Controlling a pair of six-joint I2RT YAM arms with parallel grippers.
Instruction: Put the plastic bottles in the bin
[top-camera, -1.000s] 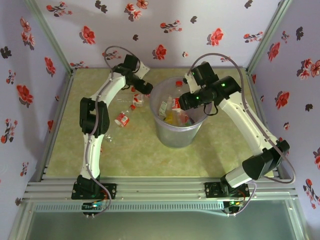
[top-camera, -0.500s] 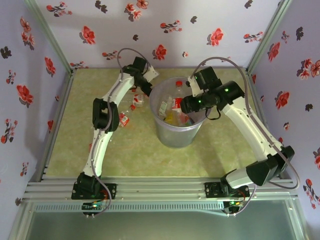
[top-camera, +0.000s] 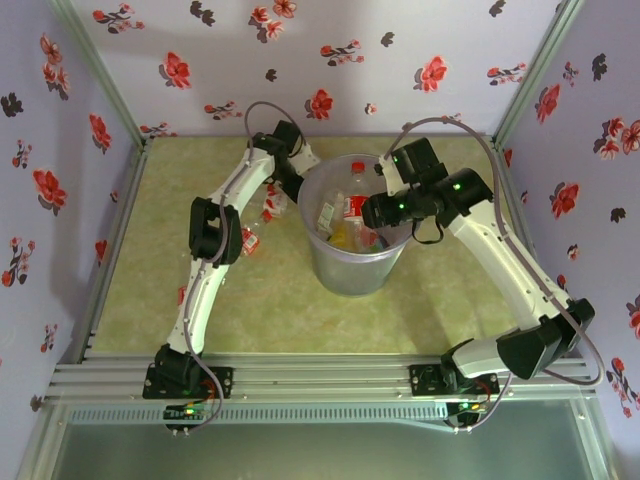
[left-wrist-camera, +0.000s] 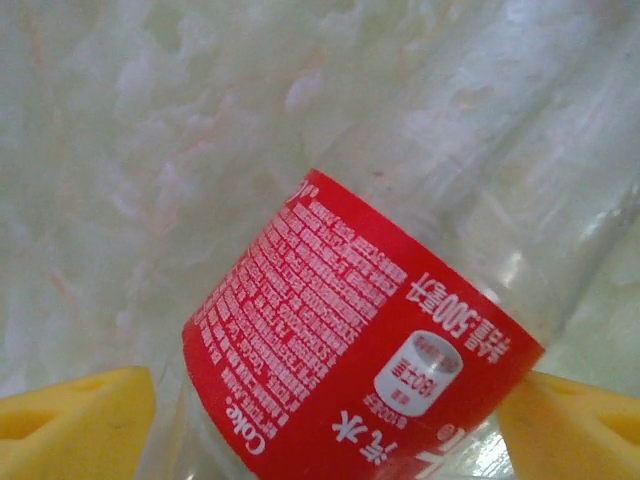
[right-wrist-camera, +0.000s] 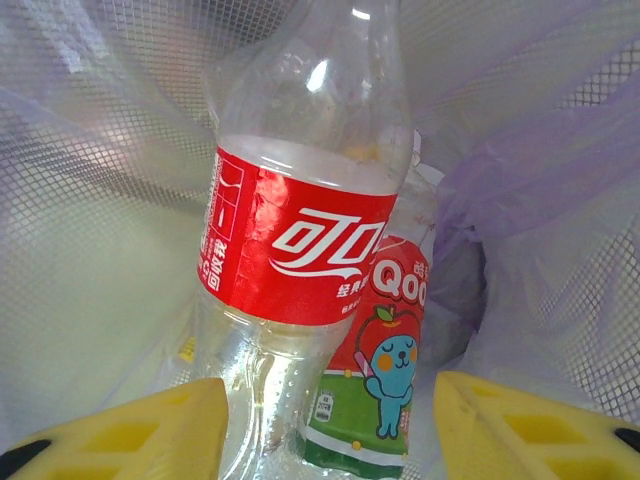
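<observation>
Currently the bin (top-camera: 352, 270) stands near the middle of the table (top-camera: 270, 310) and holds several bottles. The cola bottle (right-wrist-camera: 300, 250), clear with a red label, stands steeply inside it, its red cap up by the far rim. The Qoo bottle (right-wrist-camera: 388, 360), with a green band and a blue cartoon figure, sits just beside it. The yellow bottle (top-camera: 345, 238) lies lower in the bin, beside another red-label bottle (top-camera: 327, 214). The right gripper (right-wrist-camera: 330, 385) hangs over the bin mouth with its jaws apart and nothing clamped between them. The left gripper (left-wrist-camera: 325, 390) is down at the table, just left of the bin. Its yellow pads (left-wrist-camera: 80, 420) straddle a table bottle (left-wrist-camera: 370, 360) lying on its side; whether they press it cannot be told. One loose bottle (top-camera: 248, 240) lies on the table beside the left arm's elbow.
</observation>
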